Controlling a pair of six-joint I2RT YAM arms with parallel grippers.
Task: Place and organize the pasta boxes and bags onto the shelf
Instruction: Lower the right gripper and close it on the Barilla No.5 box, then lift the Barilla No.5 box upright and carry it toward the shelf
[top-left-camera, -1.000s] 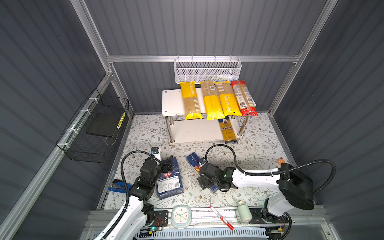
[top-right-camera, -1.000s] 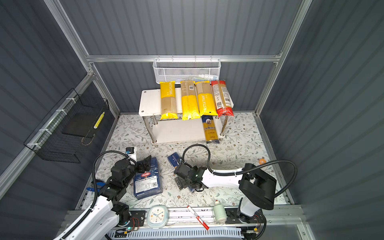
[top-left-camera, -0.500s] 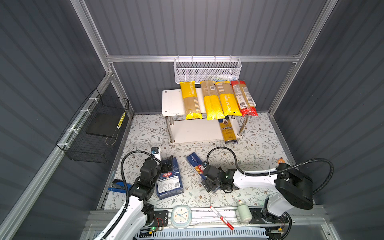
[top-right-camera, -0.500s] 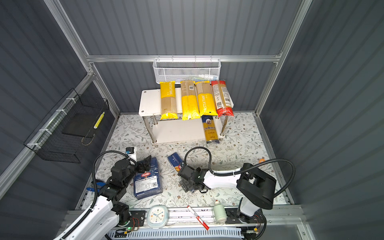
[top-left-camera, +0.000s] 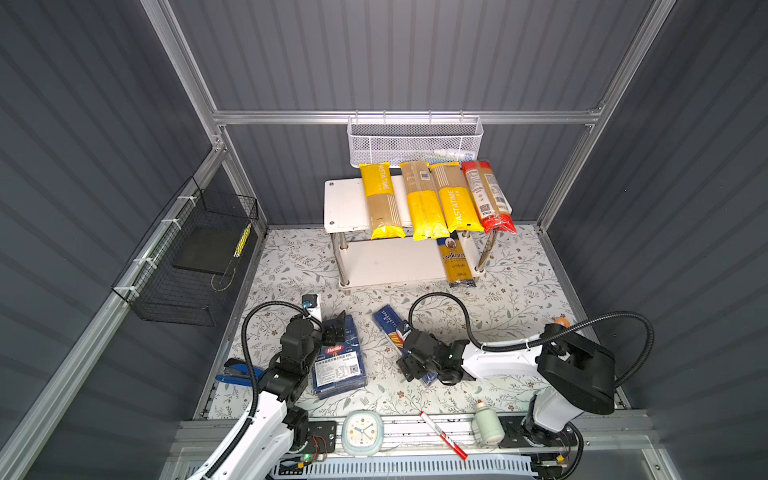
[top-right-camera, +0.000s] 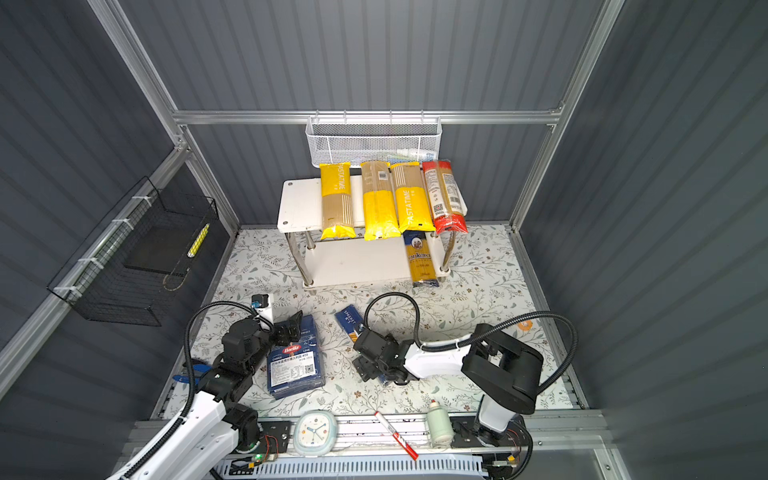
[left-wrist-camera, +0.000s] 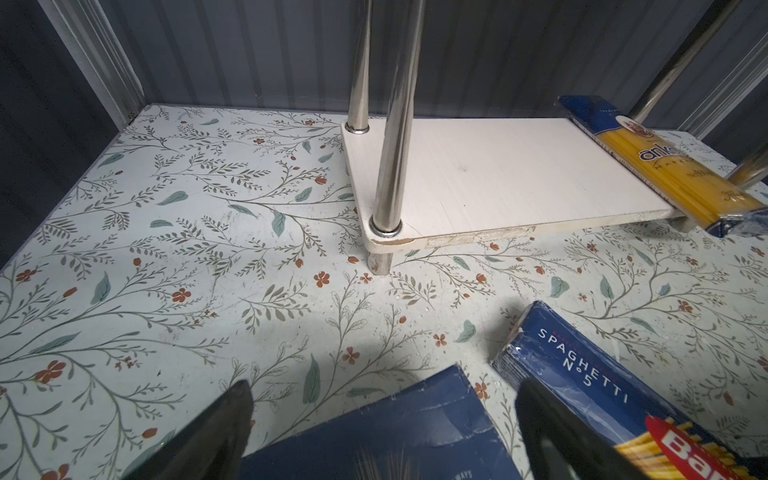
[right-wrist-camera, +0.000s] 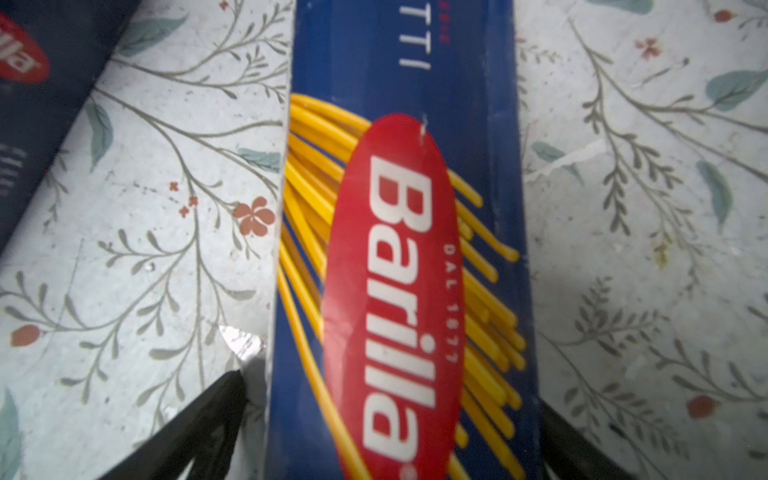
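**Five shelved, two to go**

On the white shelf (top-left-camera: 347, 203), at 12 o'clock of the floral mat (top-left-camera: 519, 291), three yellow Pastatime bags (top-left-camera: 422, 203) and the red-and-clear bag (top-left-camera: 488, 197) lay side by side on the top board; the ankara bag (top-left-camera: 457, 262) lay at the lower board's 3 o'clock end. Off the shelf were the wide Barilla box (top-left-camera: 338, 365) at 7 o'clock and the narrow Barilla spaghetti box (top-left-camera: 388, 324) near 6 o'clock. The right gripper (right-wrist-camera: 390, 399) sat astride the narrow box, fingers apart, not clamped – the left gripper (left-wrist-camera: 384, 386) hung over the wide box's far end, fingers apart
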